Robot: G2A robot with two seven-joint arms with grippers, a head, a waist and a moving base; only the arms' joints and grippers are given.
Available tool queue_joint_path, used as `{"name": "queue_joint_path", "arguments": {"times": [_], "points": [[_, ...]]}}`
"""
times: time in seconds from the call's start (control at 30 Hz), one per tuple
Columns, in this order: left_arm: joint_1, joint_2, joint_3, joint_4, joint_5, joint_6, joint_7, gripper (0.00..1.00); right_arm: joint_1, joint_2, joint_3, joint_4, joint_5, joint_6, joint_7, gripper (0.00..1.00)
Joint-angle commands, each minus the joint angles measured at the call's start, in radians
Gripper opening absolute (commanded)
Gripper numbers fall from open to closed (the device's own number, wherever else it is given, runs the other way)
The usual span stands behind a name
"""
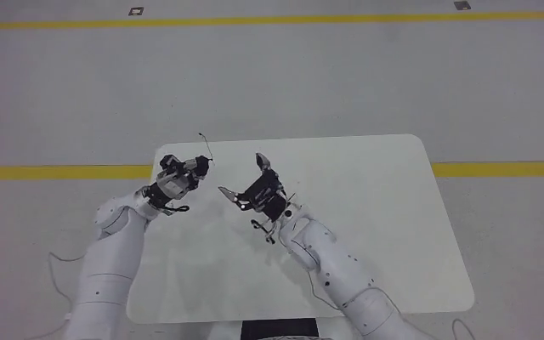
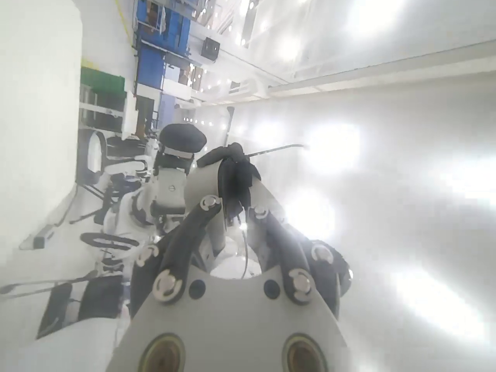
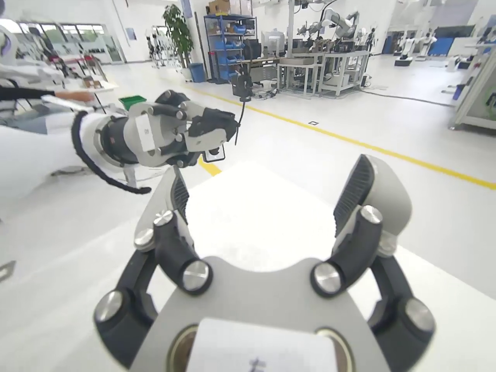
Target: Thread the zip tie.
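Note:
A thin black zip tie (image 1: 205, 144) sticks up and outward from my left gripper (image 1: 201, 162), which is shut on it above the table's back left part. In the left wrist view the zip tie (image 2: 277, 149) pokes out past the closed fingertips (image 2: 232, 152). The right wrist view shows the left gripper (image 3: 228, 125) farther off with the zip tie (image 3: 240, 117) standing upright in it. My right gripper (image 1: 242, 176) hangs open a short way to the right of the left one, its ribbed fingers (image 3: 354, 189) spread wide with nothing between them.
The white table (image 1: 365, 221) carries nothing else; its back left corner lies under the two grippers. A yellow floor line (image 1: 484, 169) runs behind it. Shelves and workbenches (image 3: 310, 67) stand far off in the room.

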Motion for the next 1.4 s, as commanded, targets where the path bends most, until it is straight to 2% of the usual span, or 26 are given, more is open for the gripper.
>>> {"name": "queue_joint_path", "arguments": {"times": [0.0, 0.1, 0.13, 0.17, 0.37, 0.4, 0.5, 0.53, 0.67, 0.77, 0.8, 0.93, 1.0, 1.1, 1.23, 1.27, 1.3, 1.37], "points": [[-0.001, 0.004, 0.005, 0.015, -0.015, 0.054, -0.022, 0.0, 0.004, 0.001, -0.004, 0.008, -0.012, -0.004, -0.009, 1.0], [-0.003, 0.005, 0.012, 0.034, -0.079, 0.126, -0.038, 0.0, 0.017, -0.001, -0.016, 0.03, -0.025, 0.002, -0.034, 1.0], [-0.005, 0.007, 0.015, 0.029, -0.079, 0.133, -0.042, 0.0, 0.022, -0.002, -0.02, 0.042, -0.027, 0.002, -0.033, 1.0], [-0.008, 0.011, 0.013, 0.004, -0.04, 0.065, -0.064, 0.0, 0.022, -0.002, -0.02, 0.042, -0.027, 0.002, -0.033, 1.0], [-0.007, 0.011, 0.014, 0.004, -0.04, 0.065, -0.057, 0.0, 0.022, -0.002, -0.02, 0.042, -0.027, 0.002, -0.033, 1.0], [-0.004, 0.01, 0.019, 0.001, -0.05, 0.076, -0.031, 0.0, 0.021, -0.002, -0.021, 0.043, -0.027, 0.003, -0.032, 1.0], [0.002, 0.006, 0.028, 0.002, -0.147, 0.168, 0.033, 0.0, 0.034, -0.001, -0.037, 0.049, -0.037, 0.036, -0.038, 1.0], [0.006, 0.005, 0.032, 0.004, -0.172, 0.18, 0.048, 0.0, 0.046, 0.002, -0.049, 0.057, -0.037, 0.051, -0.04, 1.0], [0.018, 0.012, 0.083, 0.024, -0.286, 0.18, 0.104, 0.0, 0.085, 0.013, -0.099, 0.087, -0.037, 0.123, -0.071, 1.0], [0.018, 0.03, 0.138, 0.021, -0.349, 0.18, 0.129, 0.0, 0.099, 0.019, -0.121, 0.098, -0.037, 0.146, -0.085, 1.0], [0.015, 0.039, 0.141, 0.014, -0.342, 0.18, 0.124, 0.0, 0.099, 0.019, -0.121, 0.098, -0.037, 0.146, -0.085, 1.0], [0.015, 0.039, 0.141, 0.014, -0.342, 0.18, 0.124, 0.0, 0.099, 0.019, -0.121, 0.098, -0.037, 0.146, -0.085, 1.0], [0.019, 0.039, 0.149, 0.004, -0.335, 0.18, 0.146, 0.0, 0.093, 0.018, -0.119, 0.091, -0.025, 0.146, -0.088, 1.0], [0.032, 0.039, 0.175, -0.002, -0.42, 0.18, 0.168, 0.0, 0.119, 0.023, -0.133, 0.095, -0.037, 0.167, -0.076, 1.0], [0.036, 0.052, 0.193, -0.012, -0.464, 0.18, 0.185, 0.0, 0.161, 0.035, -0.177, 0.116, -0.037, 0.198, -0.068, 1.0], [0.037, 0.052, 0.194, -0.012, -0.47, 0.18, 0.185, 0.0, 0.168, 0.038, -0.186, 0.119, -0.037, 0.203, -0.065, 0.9], [0.037, 0.052, 0.194, -0.012, -0.47, 0.18, 0.185, 0.0, 0.178, 0.041, -0.197, 0.124, -0.037, 0.209, -0.061, 0.55], [0.037, 0.052, 0.194, -0.012, -0.47, 0.18, 0.185, 0.0, 0.192, 0.045, -0.214, 0.133, -0.037, 0.222, -0.054, 0.38]]}}
